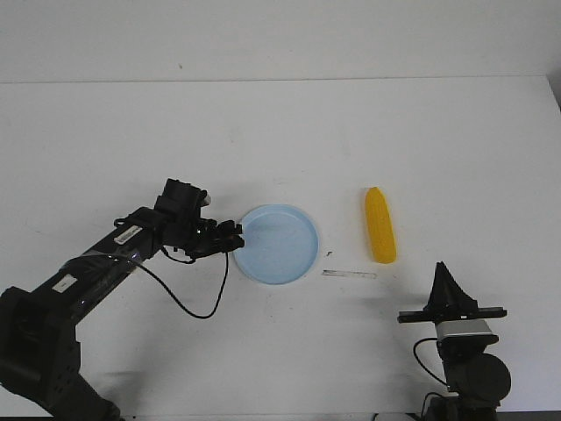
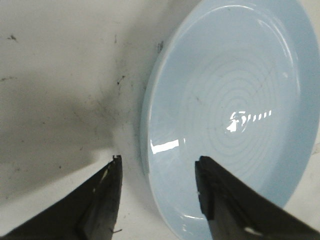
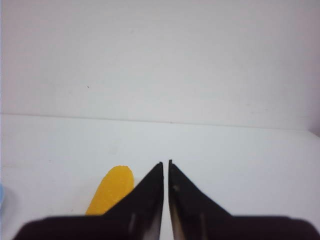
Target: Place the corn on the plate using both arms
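My left hand (image 2: 157,187) is open, its fingers straddling the near rim of the plate (image 1: 285,250), I judge to steady or shift it. The plate is bare. The corn (image 1: 380,225) lies on the counter (image 1: 280,132) to the plate's right, apart from it. My right hand (image 3: 166,172) sits closed and empty, parked in front of the corn, ready to reach.
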